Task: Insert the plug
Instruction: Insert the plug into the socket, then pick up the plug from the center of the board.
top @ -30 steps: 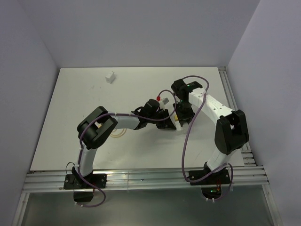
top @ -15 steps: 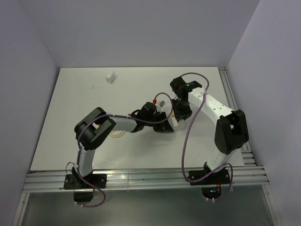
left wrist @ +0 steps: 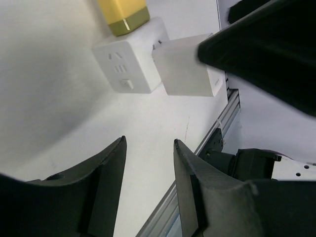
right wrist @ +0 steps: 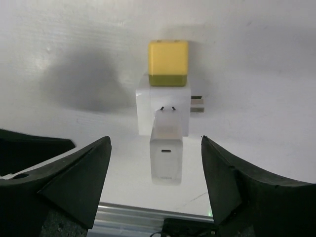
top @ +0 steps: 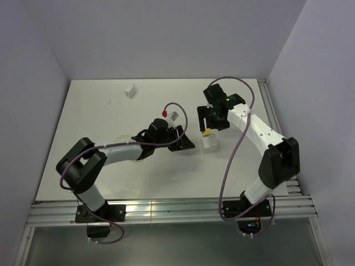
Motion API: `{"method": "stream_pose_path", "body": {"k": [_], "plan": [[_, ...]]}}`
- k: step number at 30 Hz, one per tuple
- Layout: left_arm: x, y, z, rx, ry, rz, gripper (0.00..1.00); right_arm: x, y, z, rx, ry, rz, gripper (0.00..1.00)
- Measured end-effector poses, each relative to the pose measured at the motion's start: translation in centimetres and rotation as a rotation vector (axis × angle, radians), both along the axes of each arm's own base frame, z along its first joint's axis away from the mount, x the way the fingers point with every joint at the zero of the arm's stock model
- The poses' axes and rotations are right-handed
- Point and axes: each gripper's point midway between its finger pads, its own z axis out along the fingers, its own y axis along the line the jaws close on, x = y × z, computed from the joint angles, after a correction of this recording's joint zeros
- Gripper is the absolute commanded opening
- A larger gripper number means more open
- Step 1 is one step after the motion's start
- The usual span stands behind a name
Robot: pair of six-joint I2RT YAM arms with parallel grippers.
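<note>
The plug (right wrist: 166, 160), a white charger block, stands with its prongs in the top face of a white socket cube (right wrist: 163, 111); a sliver of the prongs shows. A yellow plug (right wrist: 168, 64) sits in another side of the cube. My right gripper (right wrist: 155, 140) hangs above them, open, its fingers well apart from the charger on both sides. In the left wrist view the cube (left wrist: 131, 66) and the charger (left wrist: 187, 69) lie ahead of my left gripper (left wrist: 148, 143), which is open and holds nothing. From above, the cube (top: 211, 145) rests between the two grippers.
A small white block (top: 131, 90) lies near the back edge of the table, left of centre. Metal rails run along the table's right edge (top: 274, 119) and its near edge (top: 166, 210). Two bare metal prongs (right wrist: 197, 103) stick out of the cube's side.
Both grippers have opened and let go. The left arm has drawn back to the left, the right gripper has pulled away towards the back. Cube and plugs now stand free on the table.
</note>
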Motion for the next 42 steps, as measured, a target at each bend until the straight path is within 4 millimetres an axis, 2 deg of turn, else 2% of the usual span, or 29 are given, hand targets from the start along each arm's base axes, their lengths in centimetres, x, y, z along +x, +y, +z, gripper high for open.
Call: {"method": "stream_pose_path", "body": {"k": [3, 6, 8, 10, 11, 14, 16, 20, 23, 26, 33, 39, 42], "plan": [[0.7, 2.7, 1.7, 0.027, -0.024, 0.079, 0.56, 0.7, -0.4, 2.9, 0.008, -0.099, -0.035, 0.82], [2.0, 5.8, 4.2, 0.065, -0.066, 0.198, 0.59, 0.6, -1.3, 6.4, 0.032, -0.221, -0.078, 0.83], [3.0, 8.9, 5.7, 0.107, -0.085, 0.31, 0.68, 0.2, -1.8, 8.7, 0.065, -0.305, -0.106, 0.83], [3.9, 12.4, 6.2, 0.177, -0.087, 0.444, 0.69, -0.7, -2.1, 10.4, 0.116, -0.378, -0.124, 0.82], [4.4, 14.3, 6.3, 0.217, -0.087, 0.515, 0.73, -1.4, -2.3, 11.0, 0.14, -0.404, -0.131, 0.82], [5.7, 19.8, 5.7, 0.336, -0.065, 0.702, 0.74, -3.1, -2.3, 11.3, 0.19, -0.431, -0.133, 0.81], [6.3, 23.5, 4.5, 0.419, -0.025, 0.807, 0.73, -4.0, -1.7, 11.0, 0.209, -0.428, -0.116, 0.8], [6.8, 30.9, 1.7, 0.549, 0.084, 0.995, 0.7, -5.4, 0.7, 10.5, 0.246, -0.408, -0.041, 0.8], [6.3, 34.8, -0.8, 0.637, 0.173, 1.087, 0.67, -6.4, 2.0, 9.8, 0.273, -0.393, 0.004, 0.79], [5.5, 36.3, -2.9, 0.702, 0.243, 1.118, 0.63, -7.2, 2.3, 9.0, 0.29, -0.379, 0.025, 0.79], [4.3, 36.7, -6.0, 0.776, 0.337, 1.118, 0.6, -8.0, 2.3, 8.9, 0.317, -0.392, 0.044, 0.79], [3.4, 36.7, -7.1, 0.796, 0.368, 1.128, 0.6, -8.5, 2.0, 9.6, 0.337, -0.429, 0.051, 0.79], [2.7, 36.3, -7.7, 0.801, 0.377, 1.119, 0.59, -8.8, 1.8, 9.3, 0.339, -0.432, 0.053, 0.79]]}}
